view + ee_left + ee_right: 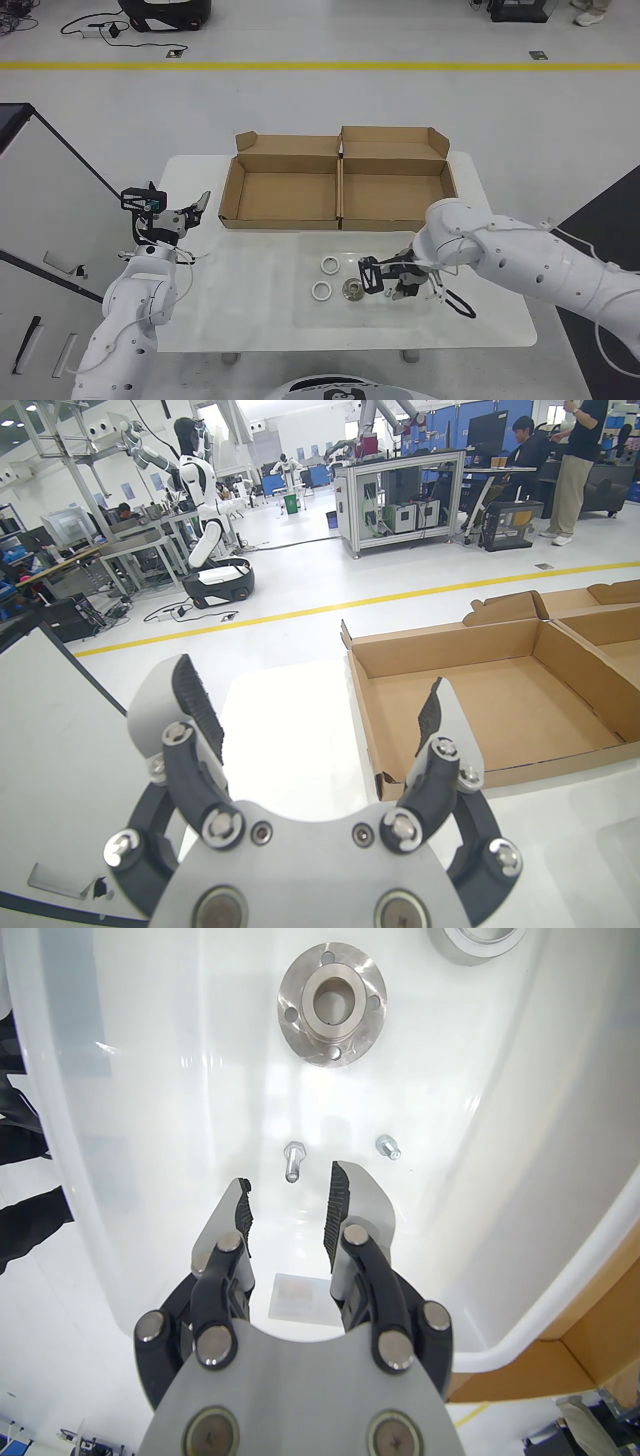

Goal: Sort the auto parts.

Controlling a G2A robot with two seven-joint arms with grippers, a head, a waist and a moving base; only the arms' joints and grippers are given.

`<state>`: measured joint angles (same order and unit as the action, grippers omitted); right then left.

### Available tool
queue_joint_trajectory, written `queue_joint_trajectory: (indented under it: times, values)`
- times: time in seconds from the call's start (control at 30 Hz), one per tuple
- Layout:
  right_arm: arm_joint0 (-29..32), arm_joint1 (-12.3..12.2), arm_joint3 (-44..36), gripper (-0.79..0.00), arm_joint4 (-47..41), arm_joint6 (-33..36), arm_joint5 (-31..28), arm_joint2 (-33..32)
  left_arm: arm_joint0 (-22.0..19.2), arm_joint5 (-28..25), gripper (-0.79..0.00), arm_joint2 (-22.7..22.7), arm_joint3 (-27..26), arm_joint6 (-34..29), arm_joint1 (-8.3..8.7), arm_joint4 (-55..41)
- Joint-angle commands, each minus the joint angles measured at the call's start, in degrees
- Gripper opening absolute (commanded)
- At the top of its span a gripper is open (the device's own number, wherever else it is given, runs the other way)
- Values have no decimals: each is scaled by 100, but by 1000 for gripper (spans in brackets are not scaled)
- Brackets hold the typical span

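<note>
A shallow white tray (pixel 300 312) at the table's front middle holds a round metal flange (pixel 352 290) (pixel 332 1010), two white rings (pixel 328 265) (pixel 321 291) and two small bolts (pixel 291 1160) (pixel 388 1146). My right gripper (pixel 372 275) (pixel 292 1179) hangs open low over the tray, just short of the nearer bolt, with the flange farther ahead. Nothing is between its fingers. My left gripper (pixel 195 208) (pixel 312 672) is open and empty above the table's left side, facing the left cardboard box (pixel 285 197) (pixel 500 710).
Two open cardboard boxes stand side by side at the back of the table; the right one (pixel 395 197) is bare inside, like the left. A grey ring's edge (pixel 477 945) shows beyond the flange. Bare tabletop (pixel 230 290) lies left of the tray.
</note>
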<state>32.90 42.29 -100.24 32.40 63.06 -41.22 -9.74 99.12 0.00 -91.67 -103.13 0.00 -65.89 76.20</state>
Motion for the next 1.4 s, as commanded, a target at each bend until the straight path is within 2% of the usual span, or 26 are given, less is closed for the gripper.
queue_joint_trajectory:
  times: [0.0, 1.13, 1.37]
  values:
    - [4, 21, 32, -428, 11, -10, -10, 0, 0, 0, 0, 0, 0, 0, 0, 0]
    - [200, 327, 560, -428, 374, -221, -153, -49, 0, 0, 0, 0, 0, 0, 0, 0]
    - [260, 375, 622, -462, 395, -226, -194, -87, 0, 0, 0, 0, 0, 0, 0, 0]
